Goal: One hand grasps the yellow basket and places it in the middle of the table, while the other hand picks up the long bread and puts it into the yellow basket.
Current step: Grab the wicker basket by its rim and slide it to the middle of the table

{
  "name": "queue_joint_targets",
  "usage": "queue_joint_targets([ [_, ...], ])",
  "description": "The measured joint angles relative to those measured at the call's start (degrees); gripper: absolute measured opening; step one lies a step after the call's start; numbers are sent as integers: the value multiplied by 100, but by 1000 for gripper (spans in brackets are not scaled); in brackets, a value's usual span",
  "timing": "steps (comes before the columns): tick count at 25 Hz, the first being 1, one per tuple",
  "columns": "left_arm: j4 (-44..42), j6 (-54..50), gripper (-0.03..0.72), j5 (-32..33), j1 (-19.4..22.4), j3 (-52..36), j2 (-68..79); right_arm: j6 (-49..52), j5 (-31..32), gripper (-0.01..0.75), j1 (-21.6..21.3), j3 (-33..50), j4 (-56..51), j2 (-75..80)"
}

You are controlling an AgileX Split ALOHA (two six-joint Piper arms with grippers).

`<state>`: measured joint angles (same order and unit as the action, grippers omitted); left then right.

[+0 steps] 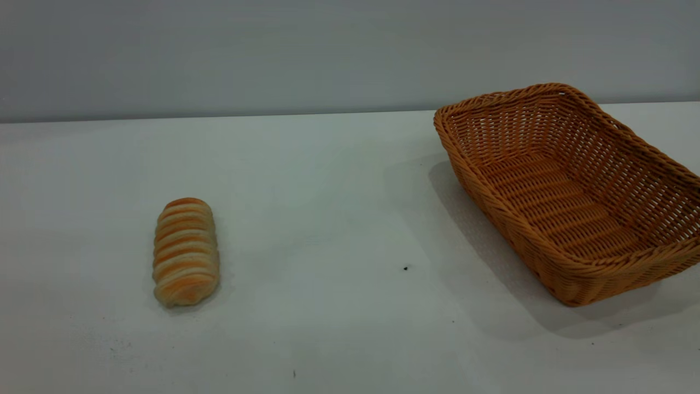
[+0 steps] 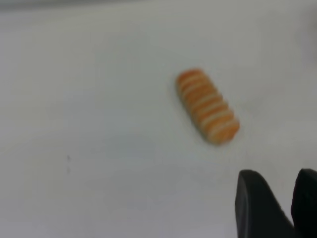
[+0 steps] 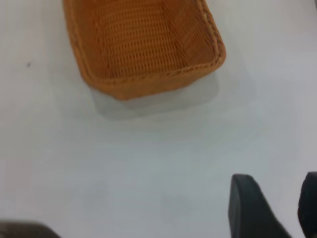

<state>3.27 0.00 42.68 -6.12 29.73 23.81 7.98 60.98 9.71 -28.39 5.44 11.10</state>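
White table (image 1: 339, 219), long bread (image 2: 208, 106) near left pincer (image 2: 280, 201)

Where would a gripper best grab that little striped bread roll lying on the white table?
Probably across the middle of the striped oblong bread roll, descending from above: it lies flat, its narrow width suits the left gripper, whose fingers stand apart, and its rounded ends would slip.

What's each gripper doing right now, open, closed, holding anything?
Left gripper: open, empty, short of the long bread.
Right gripper: open, empty, short of the yellow basket.
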Motion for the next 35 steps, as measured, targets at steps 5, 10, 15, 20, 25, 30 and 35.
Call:
queue_joint_targets([
  [5,361,0,235,-253,0,159,1726,345,-1108,308,0,-192,-216,1431],
  [10,769,356,235,-368,0,404,2636,378,-2067,398,0,-391,-326,2935],
  [15,836,617,235,-573,0,457,2738,806,-2894,503,0,-482,-415,4297],
  [20,859,637,235,-616,0,457,2741,1619,-3190,557,0,-809,-438,5590],
  [25,943,641,235,-616,0,457,2741,2230,-3122,563,0,-1147,-438,6505],
  [30,1102,663,235,-616,0,457,2741,2851,-3017,563,0,-1337,-432,7030],
  [35,1126,734,235,-616,0,457,2741,3623,-3162,563,0,-1349,-443,7413],
])
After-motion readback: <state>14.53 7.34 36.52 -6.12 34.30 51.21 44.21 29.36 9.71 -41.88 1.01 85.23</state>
